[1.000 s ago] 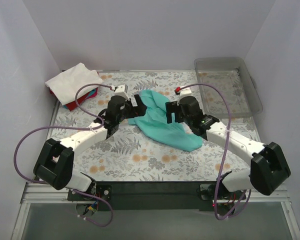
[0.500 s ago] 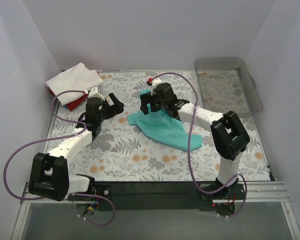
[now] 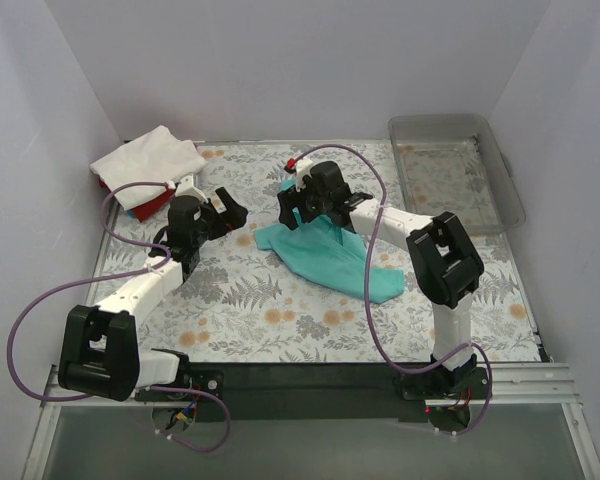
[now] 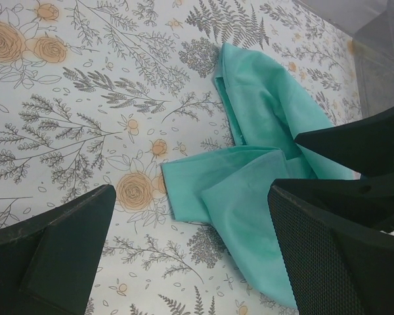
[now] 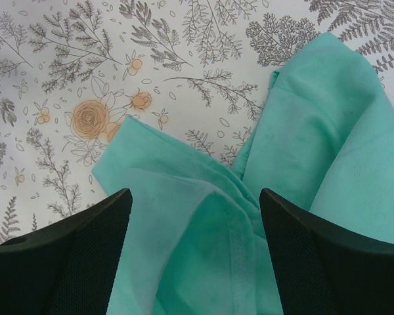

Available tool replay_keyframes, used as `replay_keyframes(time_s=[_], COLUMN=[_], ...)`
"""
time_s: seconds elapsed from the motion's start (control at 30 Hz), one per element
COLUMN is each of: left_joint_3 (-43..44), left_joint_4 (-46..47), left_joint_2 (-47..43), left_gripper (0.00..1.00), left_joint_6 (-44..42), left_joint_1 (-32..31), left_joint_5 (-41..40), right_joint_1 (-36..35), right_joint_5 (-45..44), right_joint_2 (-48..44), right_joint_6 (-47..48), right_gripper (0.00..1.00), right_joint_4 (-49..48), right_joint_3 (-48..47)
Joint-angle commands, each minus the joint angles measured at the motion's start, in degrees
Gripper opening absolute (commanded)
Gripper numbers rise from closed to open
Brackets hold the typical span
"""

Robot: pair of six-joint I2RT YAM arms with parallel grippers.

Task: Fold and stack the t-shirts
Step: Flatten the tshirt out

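Note:
A teal t-shirt (image 3: 330, 258) lies crumpled in the middle of the table. My right gripper (image 3: 290, 214) is open just above its far left part; in the right wrist view the jaws (image 5: 194, 262) straddle a folded hem of the shirt (image 5: 289, 170) without closing on it. My left gripper (image 3: 234, 212) is open and empty to the left of the shirt, over bare tablecloth; its view shows the shirt (image 4: 262, 170) ahead of its jaws (image 4: 190, 262). A folded white shirt (image 3: 148, 158) tops a stack with red and blue shirts (image 3: 146, 207) at the far left.
A clear grey plastic tray (image 3: 500, 165) stands at the far right, with nothing in it. The floral tablecloth (image 3: 280, 320) covers the table. White walls close in the left, back and right sides. The right arm's finger (image 4: 361, 138) shows in the left wrist view.
The left gripper has pulled back to the left, off the teal shirt. The right gripper has swung left and farther back over the shirt's far left part. The shirt still lies crumpled.

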State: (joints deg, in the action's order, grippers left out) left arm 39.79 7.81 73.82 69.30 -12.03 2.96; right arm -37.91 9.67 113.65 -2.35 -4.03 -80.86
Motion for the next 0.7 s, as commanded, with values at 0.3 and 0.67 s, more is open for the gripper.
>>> replay_keyframes(time_s=[0.3, 0.67], left_joint_3=[-0.85, -1.12], left_joint_4=[0.36, 0.01], left_joint_2=[-1.22, -2.45], left_gripper=[0.94, 0.94], left_joint_6=[-0.22, -0.48], left_joint_1=[0.52, 0.61], left_joint_5=[0.82, 0.64], right_joint_1=[2.75, 3.19], right_joint_5=[13.08, 15.03], right_joint_2=[3.42, 7.38], right_joint_6=[10.43, 12.81], right_gripper=[0.70, 0.57], right_joint_4=[-0.45, 1.83], right_joint_3=[-3.78, -7.29])
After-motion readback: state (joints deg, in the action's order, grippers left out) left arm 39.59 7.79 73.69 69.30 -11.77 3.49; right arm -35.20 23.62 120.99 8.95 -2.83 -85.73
